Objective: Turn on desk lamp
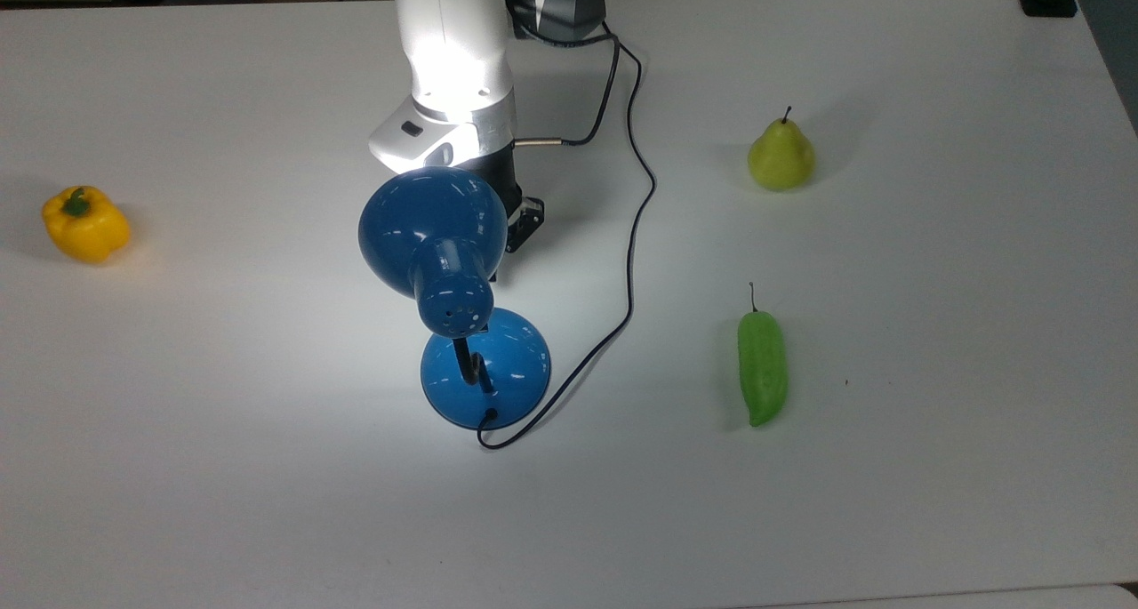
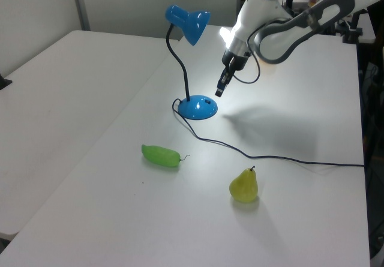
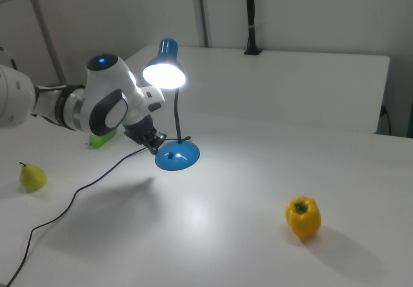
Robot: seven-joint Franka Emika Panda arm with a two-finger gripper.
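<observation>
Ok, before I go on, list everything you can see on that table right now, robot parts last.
desk lamp: one, glossy blue with a black neck, middle of the white table, shade lit in the right view
lamp cord: one, thin black, from the base toward the table's far edge in the top view
bell pepper: one, yellow, at the top view's left
pear: one, yellow-green, upright, at the top view's right
green pepper: one, long, lying flat, nearer than the pear in the top view
arm: one, white, over the table behind the lamp
gripper: one, black, raised above the table beside the lamp base
</observation>
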